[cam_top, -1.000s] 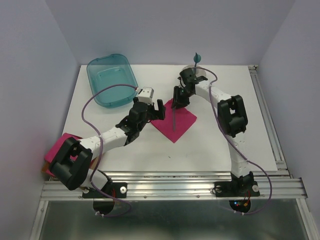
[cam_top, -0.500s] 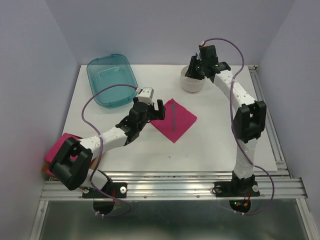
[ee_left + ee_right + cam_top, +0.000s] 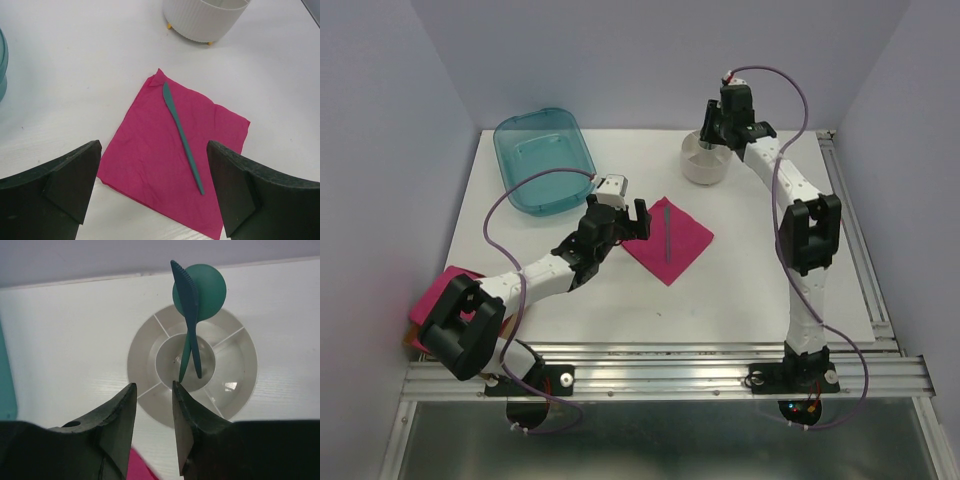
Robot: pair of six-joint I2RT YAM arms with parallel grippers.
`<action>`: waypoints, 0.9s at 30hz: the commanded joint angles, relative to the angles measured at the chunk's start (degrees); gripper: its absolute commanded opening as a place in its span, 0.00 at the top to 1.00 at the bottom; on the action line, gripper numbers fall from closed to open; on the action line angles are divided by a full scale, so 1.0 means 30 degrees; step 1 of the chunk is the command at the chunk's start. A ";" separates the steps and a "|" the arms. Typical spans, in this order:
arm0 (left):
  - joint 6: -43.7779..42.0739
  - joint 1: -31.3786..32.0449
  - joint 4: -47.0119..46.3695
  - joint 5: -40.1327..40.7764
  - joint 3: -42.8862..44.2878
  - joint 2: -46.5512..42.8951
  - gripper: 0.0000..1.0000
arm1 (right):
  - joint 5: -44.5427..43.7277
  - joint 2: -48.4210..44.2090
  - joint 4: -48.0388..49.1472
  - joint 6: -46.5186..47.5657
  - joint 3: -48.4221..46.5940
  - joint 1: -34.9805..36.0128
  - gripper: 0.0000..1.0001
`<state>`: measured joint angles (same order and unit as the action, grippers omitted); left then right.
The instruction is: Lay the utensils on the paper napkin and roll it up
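Left end effector (image 3: 154, 155) released wide above paper napkin (image 3: 145, 125) and knife (image 3: 182, 137); right end effector (image 3: 153, 387) narrowly parted, empty, its fingers (image 3: 200, 440) hiding the holder's (image 3: 142, 352) near rim.

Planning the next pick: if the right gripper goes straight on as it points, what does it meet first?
Probably the white holder, at its compartments just left of the two utensils standing in its centre cup; depth is unclear.
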<state>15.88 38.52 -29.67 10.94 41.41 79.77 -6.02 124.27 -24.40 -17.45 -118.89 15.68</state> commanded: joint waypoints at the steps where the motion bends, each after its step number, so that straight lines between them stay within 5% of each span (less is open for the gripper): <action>1: -0.0313 0.0079 -0.0422 0.0074 0.0963 -0.0017 0.02 | -0.1650 0.0909 0.1368 0.0808 -0.2349 0.0046 0.61; 27: -0.0459 0.0079 -0.0246 0.0045 0.1139 0.0217 0.02 | -0.3617 0.3635 0.3885 0.1627 -0.3377 -0.0071 0.62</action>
<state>15.51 38.52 -28.93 10.96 42.28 80.51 -14.68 134.43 -17.63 -14.50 -125.14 15.70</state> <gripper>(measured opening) 0.980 0.374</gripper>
